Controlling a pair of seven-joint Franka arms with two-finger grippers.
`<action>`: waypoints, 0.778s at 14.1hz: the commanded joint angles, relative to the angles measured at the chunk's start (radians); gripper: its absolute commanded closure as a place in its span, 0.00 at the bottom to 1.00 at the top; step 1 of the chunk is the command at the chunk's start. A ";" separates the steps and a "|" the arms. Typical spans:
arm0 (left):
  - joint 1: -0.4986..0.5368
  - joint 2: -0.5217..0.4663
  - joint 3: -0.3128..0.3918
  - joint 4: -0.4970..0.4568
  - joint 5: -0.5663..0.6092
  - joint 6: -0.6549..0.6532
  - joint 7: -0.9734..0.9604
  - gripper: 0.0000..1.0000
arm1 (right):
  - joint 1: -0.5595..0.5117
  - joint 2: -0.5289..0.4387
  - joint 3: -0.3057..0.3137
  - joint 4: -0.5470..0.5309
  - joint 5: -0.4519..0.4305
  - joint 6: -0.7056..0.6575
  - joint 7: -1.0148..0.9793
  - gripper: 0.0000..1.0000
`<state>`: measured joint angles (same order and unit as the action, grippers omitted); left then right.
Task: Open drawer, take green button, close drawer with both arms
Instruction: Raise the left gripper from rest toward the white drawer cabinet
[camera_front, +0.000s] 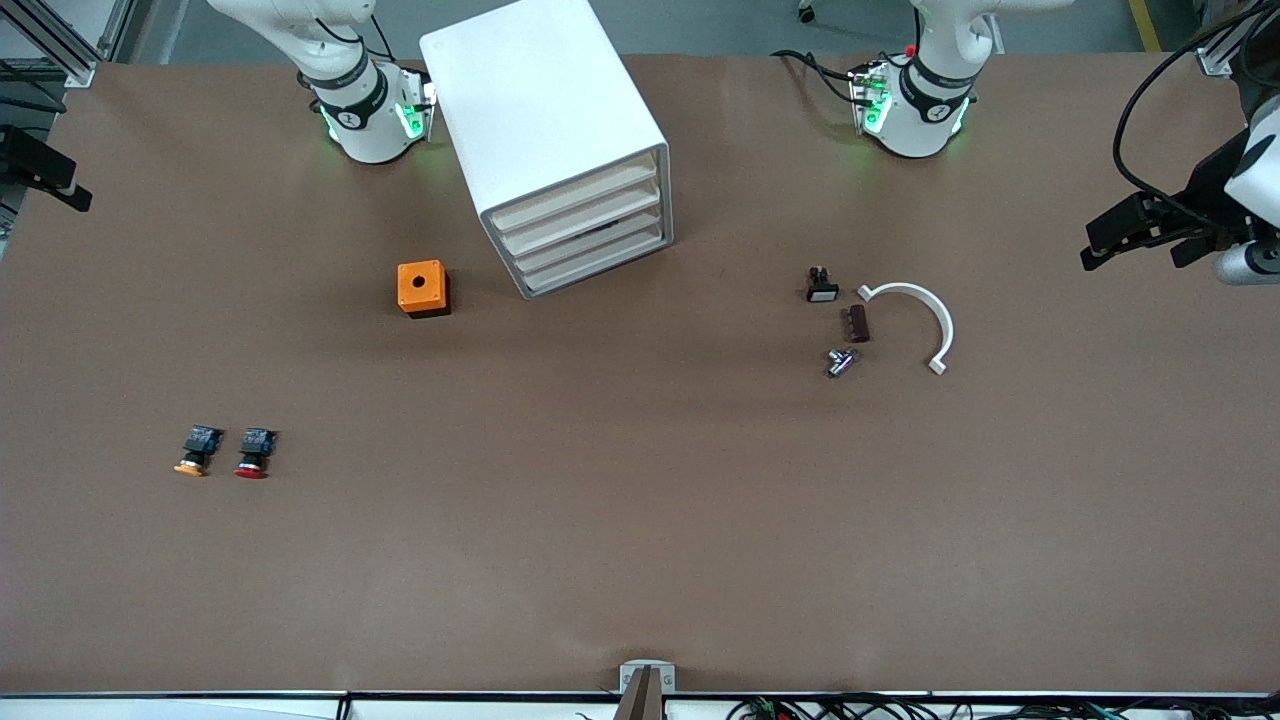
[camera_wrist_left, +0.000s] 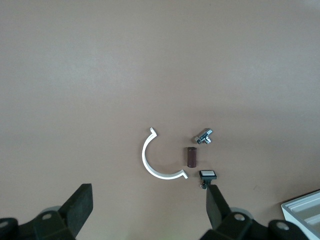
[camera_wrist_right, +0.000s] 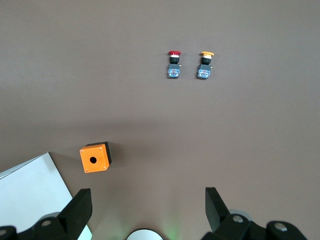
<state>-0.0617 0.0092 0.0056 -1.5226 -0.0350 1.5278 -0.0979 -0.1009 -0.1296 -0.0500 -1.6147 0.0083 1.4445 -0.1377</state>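
Two grippers hang with fingers spread. Front view: the white drawer cabinet (camera_front: 560, 130) stands shut between the bases; the green button cannot be seen. The left gripper (camera_front: 1140, 245) hovers over its table end, the right gripper (camera_front: 40, 175) over the other. Left wrist view: below lie a white curved clip (camera_wrist_left: 150, 162), brown block (camera_wrist_left: 192, 156) and metal fitting (camera_wrist_left: 204, 136). Right wrist view: an orange box (camera_wrist_right: 95, 157), red-capped button (camera_wrist_right: 174, 64) and orange-capped button (camera_wrist_right: 205, 64).

The front camera looks down from high across the brown table (camera_front: 640, 560), facing both bases at twelve o'clock. Each wrist camera hangs well above the table, looking straight down; the right one shares the square orange box (camera_wrist_right: 95, 157) with the front view, and the left one the white curved plastic clip (camera_wrist_left: 152, 162).
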 joint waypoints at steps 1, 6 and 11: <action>0.000 0.003 -0.004 0.009 0.012 -0.017 -0.009 0.00 | -0.011 -0.025 0.005 -0.021 -0.002 -0.002 -0.010 0.00; 0.003 0.014 -0.003 0.007 0.010 -0.017 -0.011 0.00 | -0.011 -0.025 0.004 -0.019 -0.002 0.007 -0.010 0.00; -0.013 0.081 -0.007 0.004 0.012 -0.031 -0.028 0.00 | -0.013 -0.027 0.004 -0.019 -0.002 0.017 -0.010 0.00</action>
<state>-0.0640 0.0571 0.0050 -1.5304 -0.0350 1.5121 -0.1081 -0.1010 -0.1299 -0.0519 -1.6147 0.0083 1.4527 -0.1377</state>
